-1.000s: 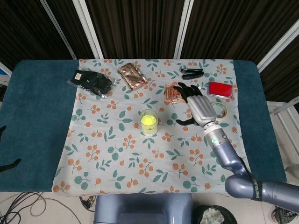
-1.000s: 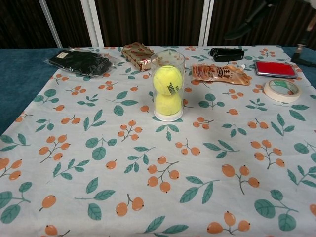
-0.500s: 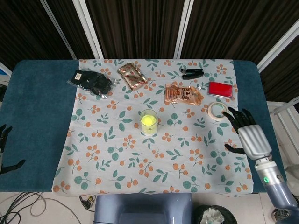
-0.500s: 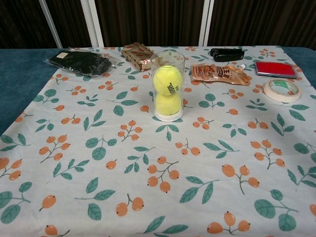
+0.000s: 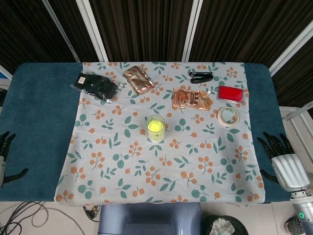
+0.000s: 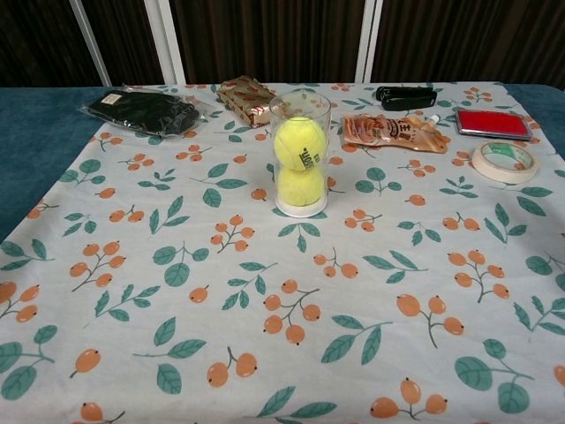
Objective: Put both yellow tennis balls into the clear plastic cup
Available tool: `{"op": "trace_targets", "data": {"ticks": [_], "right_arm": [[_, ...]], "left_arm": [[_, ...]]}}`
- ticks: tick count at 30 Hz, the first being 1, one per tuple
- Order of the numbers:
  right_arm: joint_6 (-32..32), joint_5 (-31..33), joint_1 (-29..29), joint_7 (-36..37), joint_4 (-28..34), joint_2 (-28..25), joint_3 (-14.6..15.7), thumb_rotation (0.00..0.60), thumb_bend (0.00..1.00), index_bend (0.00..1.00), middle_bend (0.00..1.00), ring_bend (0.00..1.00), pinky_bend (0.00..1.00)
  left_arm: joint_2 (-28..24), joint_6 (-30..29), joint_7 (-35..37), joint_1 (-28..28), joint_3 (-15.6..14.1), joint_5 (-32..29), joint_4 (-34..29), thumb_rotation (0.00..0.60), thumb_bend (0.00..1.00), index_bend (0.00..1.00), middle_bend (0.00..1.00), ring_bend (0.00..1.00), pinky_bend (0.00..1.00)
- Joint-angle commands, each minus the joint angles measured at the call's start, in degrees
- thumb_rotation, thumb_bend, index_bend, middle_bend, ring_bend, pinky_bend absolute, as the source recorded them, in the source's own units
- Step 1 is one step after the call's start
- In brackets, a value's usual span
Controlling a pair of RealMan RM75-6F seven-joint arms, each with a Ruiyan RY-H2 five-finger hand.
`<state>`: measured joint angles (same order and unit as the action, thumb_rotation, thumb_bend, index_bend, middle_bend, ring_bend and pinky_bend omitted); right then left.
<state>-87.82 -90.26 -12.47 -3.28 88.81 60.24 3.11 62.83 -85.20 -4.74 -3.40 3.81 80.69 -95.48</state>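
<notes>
The clear plastic cup (image 6: 301, 152) stands upright mid-table, also seen from above as the cup (image 5: 156, 128). Inside it, one yellow tennis ball (image 6: 300, 143) sits stacked on a second yellow tennis ball (image 6: 300, 186). My right hand (image 5: 284, 164) hangs off the table's right edge, fingers spread, holding nothing. My left hand (image 5: 4, 156) shows only partly at the far left edge of the head view, fingers apart and empty. Neither hand appears in the chest view.
Along the back lie a black packet (image 5: 97, 85), a copper-patterned pouch (image 5: 139, 79), a black stapler (image 5: 201, 77), an orange snack pouch (image 5: 191, 99), a red box (image 5: 231, 94) and a tape roll (image 5: 228, 116). A floral cloth (image 5: 161, 166) covers the table.
My right hand has drawn back from near the snack pouch, down and to the right, off the table's right edge. The left hand has edged slightly into view.
</notes>
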Motion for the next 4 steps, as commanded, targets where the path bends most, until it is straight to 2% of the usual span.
{"op": "trace_targets", "data": {"ticks": [1,4], "right_arm": [[-0.6,0.3,0.6,-0.1,0.6,-0.1,-0.6,0.6,0.23,0.12,0.05,0.13,0.0],[-0.6,0.8,1.1,-0.1,0.8,0.2,-1.0,0.6,0.23,0.12,0.05,0.13,0.0]], "left_arm": [[0.0,-0.1,0.2,0.0,-0.1,0.2,0.0,0.6,0.01,0.07,0.0,0.0,0.0],[-0.2,-0.3,0.7,0.1,-0.1,0.6,0.0,0.6,0.01,0.07,0.0,0.0,0.0]]}}
